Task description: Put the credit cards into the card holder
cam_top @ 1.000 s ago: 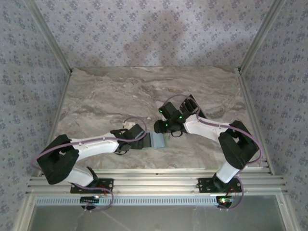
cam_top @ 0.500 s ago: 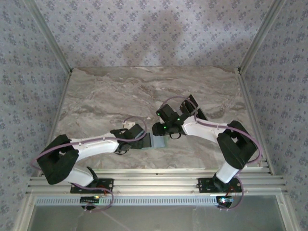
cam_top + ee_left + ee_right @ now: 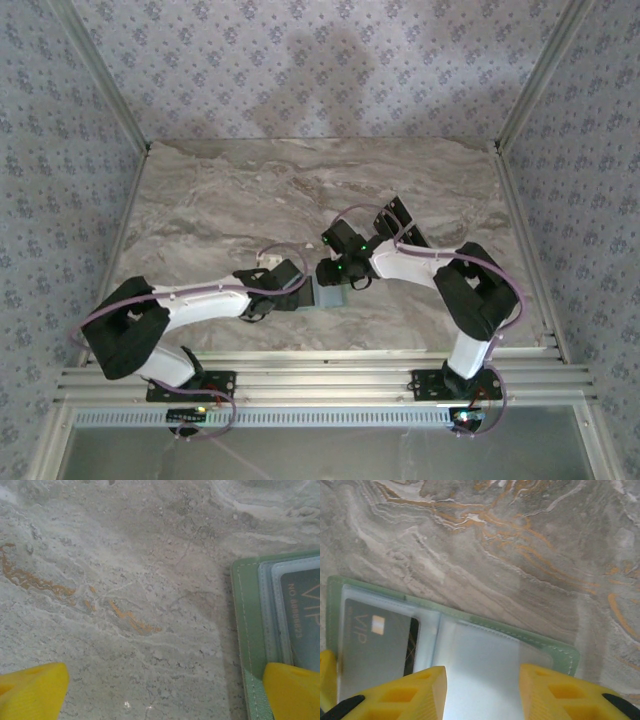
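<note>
**One card sleeved, the rest still to go**

Marble-patterned grey worktop (image 3: 250, 190) with orange veining fills the cell, closed in by blue floral-papered walls (image 3: 300, 60). Near the middle of the worktop's near edge lies the pale sage-green stitched card holder (image 3: 565, 660), opened flat with its clear plastic sleeves facing up. One dark rectangular credit card (image 3: 375, 640) printed "VIP" sits inside a sleeve; the neighbouring sleeve looks empty.

The right gripper (image 3: 482, 690) hovers just above that empty sleeve, its yellow fingers partly apart with nothing between them. The left gripper (image 3: 165, 690) stands spread wide and holds nothing. One of its yellow fingertips (image 3: 292, 690) is at the holder's green border (image 3: 246, 630), and the other is over bare marble.

Beyond the right arm, towards the far right of the worktop, lie some dark flat pieces (image 3: 398, 212), too small to identify but probably more cards. The task looks barely begun: one card is in, and the remaining cards still have to be fetched and slid into place.
</note>
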Available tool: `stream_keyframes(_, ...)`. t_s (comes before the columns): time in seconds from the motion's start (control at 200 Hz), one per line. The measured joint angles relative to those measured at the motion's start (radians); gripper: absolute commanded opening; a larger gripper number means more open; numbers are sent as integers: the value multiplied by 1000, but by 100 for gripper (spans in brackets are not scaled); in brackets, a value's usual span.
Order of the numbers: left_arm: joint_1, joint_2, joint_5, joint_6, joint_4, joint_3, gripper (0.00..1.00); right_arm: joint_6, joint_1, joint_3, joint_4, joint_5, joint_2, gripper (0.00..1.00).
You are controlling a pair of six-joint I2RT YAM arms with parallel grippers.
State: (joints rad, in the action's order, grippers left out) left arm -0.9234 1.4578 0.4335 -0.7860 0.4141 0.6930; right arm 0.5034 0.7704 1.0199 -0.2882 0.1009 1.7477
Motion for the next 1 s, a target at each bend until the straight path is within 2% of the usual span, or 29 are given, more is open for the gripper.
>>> stream_keyframes(0.49, 0, 23, 0, 0, -23, 0, 100, 16, -12, -16, 72, 52, 25, 46)
stream_keyframes(0.835, -1, 23, 1, 0, -24, 0, 100, 76, 29, -27, 148, 102, 38, 46)
stream_keyframes(0.999, -1, -25, 4, 0, -13, -2, 100, 93, 34, -30, 165, 106, 42, 46)
